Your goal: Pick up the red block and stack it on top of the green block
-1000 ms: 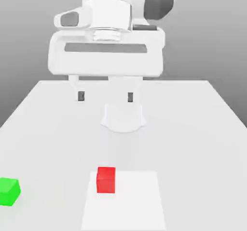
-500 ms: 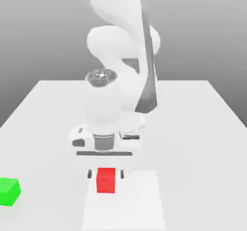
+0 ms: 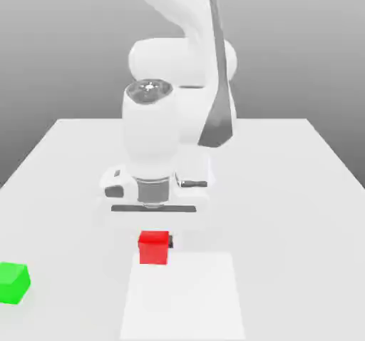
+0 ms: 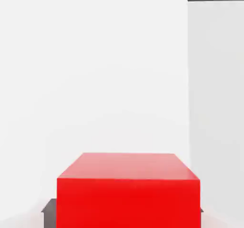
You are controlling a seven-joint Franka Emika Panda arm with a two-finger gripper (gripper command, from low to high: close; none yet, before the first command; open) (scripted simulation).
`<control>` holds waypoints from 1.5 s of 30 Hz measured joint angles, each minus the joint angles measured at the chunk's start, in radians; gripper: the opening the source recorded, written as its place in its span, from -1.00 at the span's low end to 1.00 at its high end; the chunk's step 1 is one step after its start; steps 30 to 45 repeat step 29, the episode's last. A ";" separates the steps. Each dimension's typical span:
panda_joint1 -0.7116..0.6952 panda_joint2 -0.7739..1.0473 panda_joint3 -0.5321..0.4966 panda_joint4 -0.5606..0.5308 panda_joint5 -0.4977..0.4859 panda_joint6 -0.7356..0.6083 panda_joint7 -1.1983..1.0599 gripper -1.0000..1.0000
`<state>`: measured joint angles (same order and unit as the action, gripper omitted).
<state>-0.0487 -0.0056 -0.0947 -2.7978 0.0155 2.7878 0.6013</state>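
One gripper (image 3: 155,244) you see clamped on red block (image 3: 154,247); green block (image 3: 13,282) well apart, toward exterior view's left.

**Non-task items: table, floor patch, backdrop**

White table (image 3: 285,190) spans the scene, lying under the jaws and running out to both sides of them. Brighter white rectangular patch (image 3: 189,297) on the tabletop, just in front of the jaws toward the camera. Grey gradient backdrop (image 3: 64,40) behind, well beyond the jaws.
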 joint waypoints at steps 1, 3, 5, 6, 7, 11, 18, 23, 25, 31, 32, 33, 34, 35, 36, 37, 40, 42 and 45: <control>0.000 0.007 -0.008 0.018 0.010 -0.013 -0.040 -1.00; -0.005 0.026 -0.047 0.056 0.030 -0.037 -0.123 -1.00; -0.079 0.047 -0.078 0.095 0.048 -0.060 -0.208 -1.00; -0.097 0.058 -0.083 0.115 0.055 -0.071 -0.248 -1.00; -0.116 0.068 -0.087 0.135 0.061 -0.083 -0.289 -1.00; -0.182 0.109 -0.112 0.214 0.077 -0.126 -0.444 -1.00; -0.290 0.168 -0.164 0.351 0.084 -0.199 -0.700 -1.00; -0.352 0.253 -0.169 0.417 0.115 -0.171 -0.836 -1.00; -0.376 0.321 -0.141 0.423 0.147 -0.112 -0.863 -1.00; -0.385 0.343 -0.132 0.425 0.157 -0.093 -0.871 1.00; -0.385 0.343 -0.132 0.425 0.157 -0.093 -0.871 1.00; -0.385 0.343 -0.132 0.425 0.157 -0.093 -0.871 1.00; -0.385 0.343 -0.132 0.425 0.157 -0.093 -0.871 1.00; -0.385 0.343 -0.132 0.425 0.157 -0.093 -0.871 1.00; -0.385 0.343 -0.132 0.425 0.157 -0.093 -0.871 1.00; -0.385 0.343 -0.132 0.425 0.157 -0.093 -0.871 1.00; -0.385 0.343 -0.132 0.425 0.157 -0.093 -0.871 1.00; -0.385 0.343 -0.132 0.425 0.157 -0.093 -0.871 1.00; -0.385 0.343 -0.132 0.425 0.157 -0.093 -0.871 1.00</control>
